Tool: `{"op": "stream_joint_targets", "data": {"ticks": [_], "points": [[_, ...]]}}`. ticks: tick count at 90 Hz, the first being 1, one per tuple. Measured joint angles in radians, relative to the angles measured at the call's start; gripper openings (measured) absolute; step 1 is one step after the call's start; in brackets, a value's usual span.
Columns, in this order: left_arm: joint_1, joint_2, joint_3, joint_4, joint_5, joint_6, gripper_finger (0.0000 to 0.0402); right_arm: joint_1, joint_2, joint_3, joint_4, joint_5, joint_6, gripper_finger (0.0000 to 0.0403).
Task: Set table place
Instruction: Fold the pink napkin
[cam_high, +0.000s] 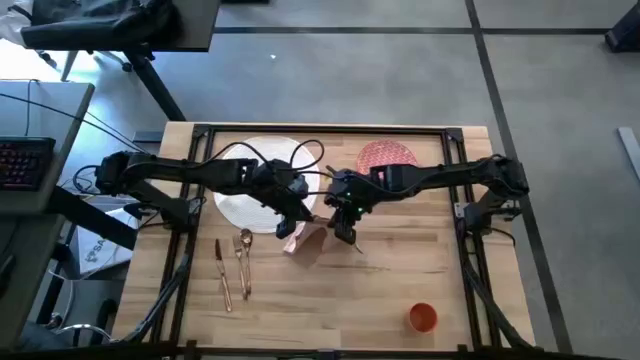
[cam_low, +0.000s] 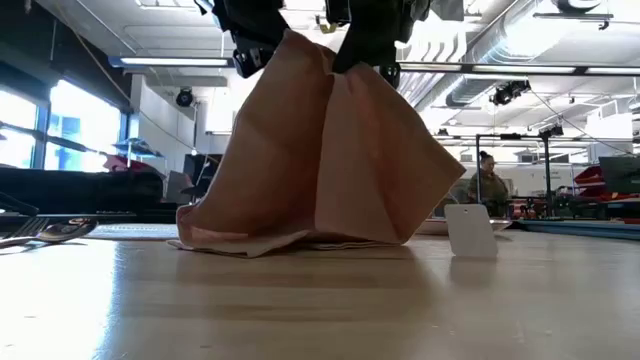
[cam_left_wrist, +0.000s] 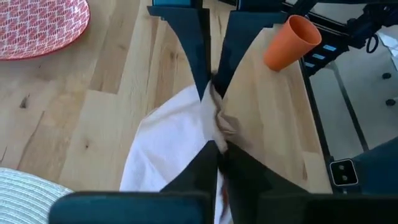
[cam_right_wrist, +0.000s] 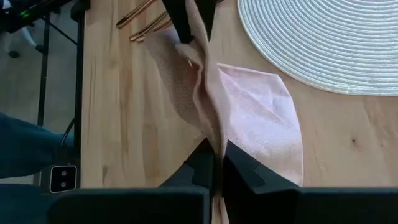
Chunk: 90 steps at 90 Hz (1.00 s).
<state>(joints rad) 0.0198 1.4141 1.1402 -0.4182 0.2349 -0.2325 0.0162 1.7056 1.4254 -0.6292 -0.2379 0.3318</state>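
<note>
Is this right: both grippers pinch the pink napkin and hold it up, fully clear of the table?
Not quite. Both the left gripper and right gripper pinch the napkin, but it isn't clear of the table: the low view shows its bottom edge resting on the wood.

A rectangular light wood plank table (cam_high: 400, 290) with a thin black metal frame carries a large white round ribbed placemat (cam_high: 245, 200) at far left-centre and a smaller red-patterned plate (cam_high: 385, 154) to its right. Gold-coloured cutlery (cam_high: 233, 268) lies near left, a small orange cup (cam_high: 423, 318) near right, and the lower edge of a pale pink cloth napkin (cam_low: 300, 190) rests at the middle.
</note>
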Motion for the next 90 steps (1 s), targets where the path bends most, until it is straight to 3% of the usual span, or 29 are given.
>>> {"op": "stream_joint_targets", "data": {"ticks": [27,64,90], "points": [[0.0,-0.001,0.0,0.03,0.091,0.0,0.0,0.019,0.0,0.0,-0.03,0.024,-0.141,0.0009],[0.002,0.001,0.0,0.032,0.034,0.0,0.0,0.01,-0.043,0.072,-0.149,0.073,-0.206,0.0156],[0.014,0.001,0.0,0.061,0.011,-0.024,0.0,0.025,-0.006,0.05,0.041,0.078,-0.147,0.0178]]}}
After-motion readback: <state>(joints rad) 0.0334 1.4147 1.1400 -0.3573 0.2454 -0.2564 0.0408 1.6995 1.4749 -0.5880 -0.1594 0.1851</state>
